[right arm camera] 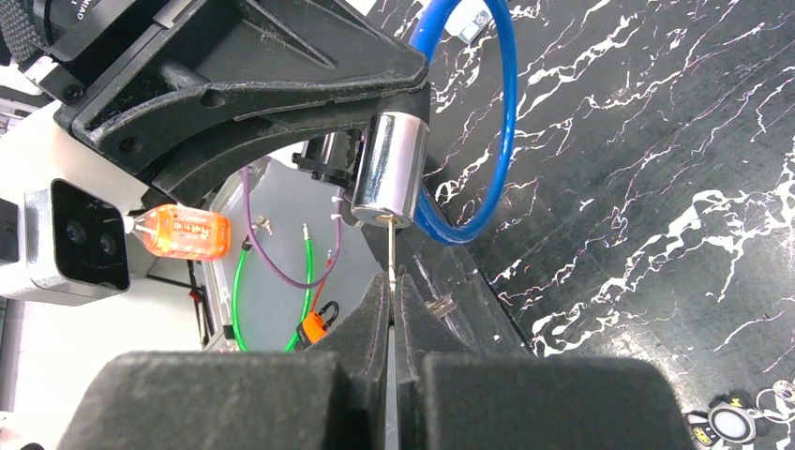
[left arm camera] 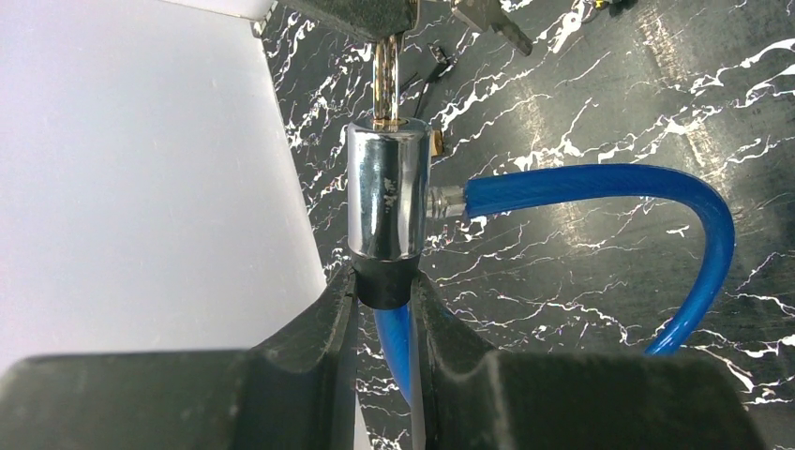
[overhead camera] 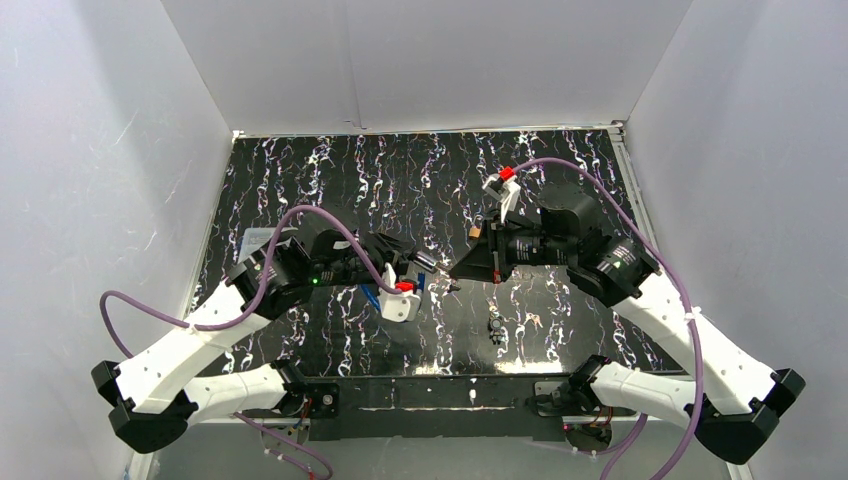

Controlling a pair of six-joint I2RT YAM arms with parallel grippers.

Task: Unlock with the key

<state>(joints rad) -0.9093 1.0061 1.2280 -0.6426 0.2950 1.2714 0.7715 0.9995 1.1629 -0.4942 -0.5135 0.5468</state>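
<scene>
Done so far: the shiny chrome cylinder lock (left arm camera: 389, 192) is being held off the black white-veined marble tabletop (overhead camera: 330, 180), and the thin brass-coloured key (left arm camera: 386, 80) is sitting with its blade in the keyway at the lock's end face.
Left to do: the metal end of the blue plastic-coated cable loop (left arm camera: 609, 183) is sitting in the socket on the lock's side, so the turn of the key and the freeing of the cable are, as I judge it, not yet done.
Left arm (overhead camera: 200, 335): reaching in from the left, its wrist pointing right toward the middle of the tabletop.
Left hand (left arm camera: 384, 291): clamping the black cap at the lock's rear end, one finger on each side.
Lock's place: hanging between the two hands, its keyed end facing right.
Right hand (right arm camera: 392, 300): pinching together on the key, whose head is hiding between the fingers.
Right arm (overhead camera: 680, 320): reaching in from the right, its wrist lining up roughly with the lock's axis.
</scene>
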